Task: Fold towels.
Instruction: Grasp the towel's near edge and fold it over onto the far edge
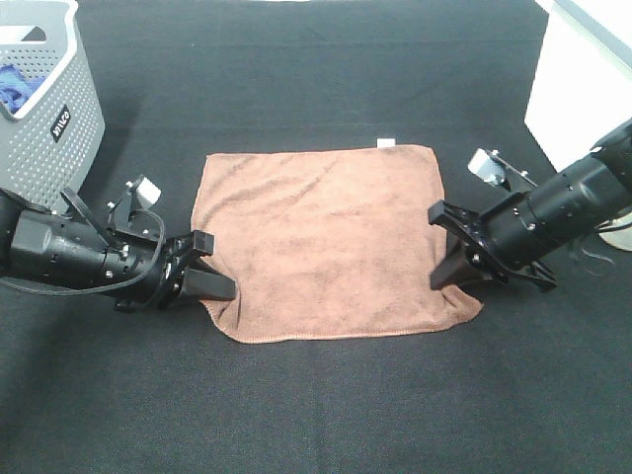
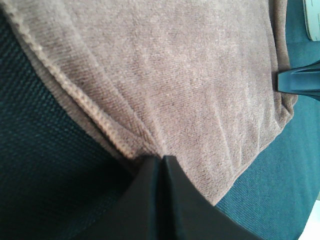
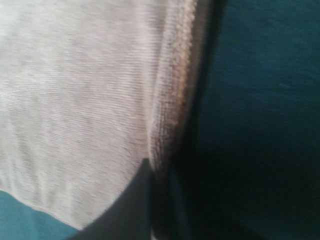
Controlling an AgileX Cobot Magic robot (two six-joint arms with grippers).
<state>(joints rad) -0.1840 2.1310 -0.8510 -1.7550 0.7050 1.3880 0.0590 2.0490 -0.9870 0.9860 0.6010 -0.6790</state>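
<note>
A brown towel (image 1: 326, 237) lies spread flat on the black table. My left gripper (image 1: 219, 286) is at the towel's near left edge. In the left wrist view its fingers (image 2: 162, 165) are pressed together on the towel's hem (image 2: 100, 120). My right gripper (image 1: 446, 279) is at the near right edge. In the right wrist view it (image 3: 160, 175) is pinching the raised hem (image 3: 172, 100). A right fingertip (image 2: 300, 80) shows across the towel in the left wrist view.
A grey perforated laundry basket (image 1: 39, 109) stands at the far left with something blue inside. A white box-like object (image 1: 583, 79) stands at the far right. A small white tag (image 1: 386, 143) sits at the towel's far edge.
</note>
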